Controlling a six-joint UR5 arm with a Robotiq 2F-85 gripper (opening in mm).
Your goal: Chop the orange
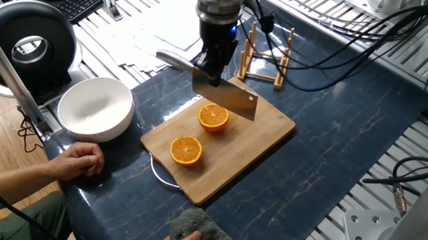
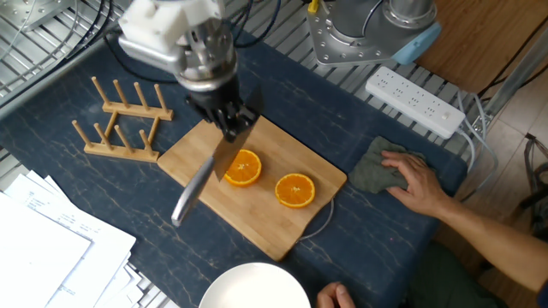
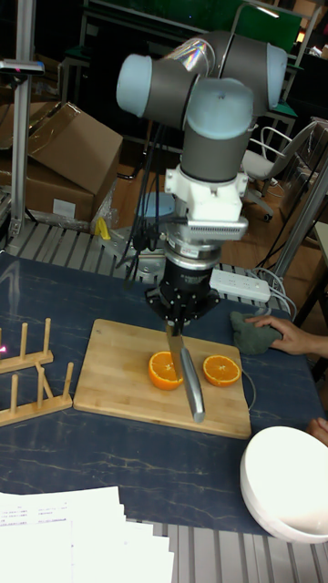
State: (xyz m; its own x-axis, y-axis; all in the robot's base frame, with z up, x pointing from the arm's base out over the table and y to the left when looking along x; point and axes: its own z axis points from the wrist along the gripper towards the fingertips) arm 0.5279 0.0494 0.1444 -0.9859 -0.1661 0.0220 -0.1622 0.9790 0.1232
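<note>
The claw is pinched on a knife, gripping it by the top of the blade, ahead of the handle. The steel handle sticks out toward the bowl side of the bench, and the broad blade hangs edge-down over the board.

The orange lies as two halves, cut faces up, both on the board. One half sits near the board's middle, toward the rack edge; the other half lies well apart from it, nearer the corner by the bowl. In the other fixed view the blade crosses the edge of the first half; in the tall fixed view it comes down between the two halves, close against the first half. Whether steel touches fruit cannot be told.

The step in hand looks like lining the blade up over the first half, with no cut into it yet. The next move calls for centring the edge across that half's face, then pressing straight down to the board. The half is unheld, so an off-centre push could roll or skid it. A person's hand rests on a cloth beyond the board's far corner, clear of the blade.
</note>
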